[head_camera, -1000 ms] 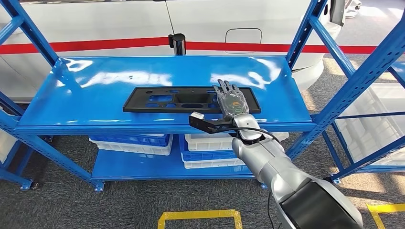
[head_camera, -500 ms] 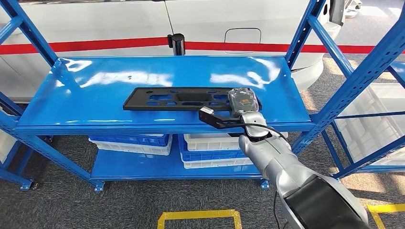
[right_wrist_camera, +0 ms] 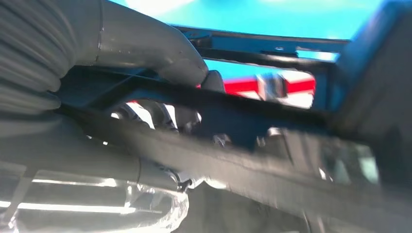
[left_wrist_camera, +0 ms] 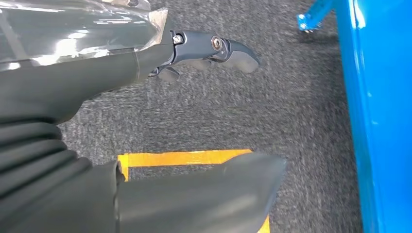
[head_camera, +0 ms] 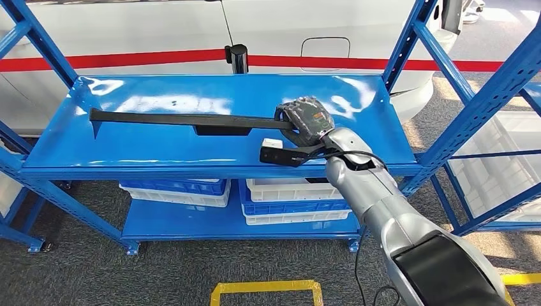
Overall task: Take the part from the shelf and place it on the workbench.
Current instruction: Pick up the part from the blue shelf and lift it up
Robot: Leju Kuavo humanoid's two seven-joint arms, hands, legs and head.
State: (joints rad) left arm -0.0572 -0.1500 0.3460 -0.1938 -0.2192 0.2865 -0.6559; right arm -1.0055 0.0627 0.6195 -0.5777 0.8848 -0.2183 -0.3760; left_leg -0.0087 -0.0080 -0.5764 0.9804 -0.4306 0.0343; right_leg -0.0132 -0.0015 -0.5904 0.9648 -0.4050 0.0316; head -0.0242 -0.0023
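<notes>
Above the top board of the blue shelf (head_camera: 96,150), the right hand (head_camera: 305,118) grips the long black part (head_camera: 185,119) at its right end, fingers curled over the top edge and closed around it. The part is tilted up on edge, so it reads as a thin dark bar running from the hand leftward across the shelf, with a short tab hanging from its far left end and a thicker block under its middle. Whether that left end touches the shelf surface or hangs just clear of it cannot be told. In the right wrist view, the thick grey thumb (right_wrist_camera: 145,43) presses against a black rail of the part (right_wrist_camera: 252,170), which crosses the picture in blur with the blue shelf behind it. On the lower level of the shelf sit stacked blue and white bins (head_camera: 281,197), and behind the shelf a white car body behind a red barrier belt spans the background. Down at the robot's side, the left hand (left_wrist_camera: 145,121) hangs over grey carpet beside a strip of yellow floor tape (left_wrist_camera: 184,158); its fingers (left_wrist_camera: 214,48) lie loosely apart and nothing is in them.
</notes>
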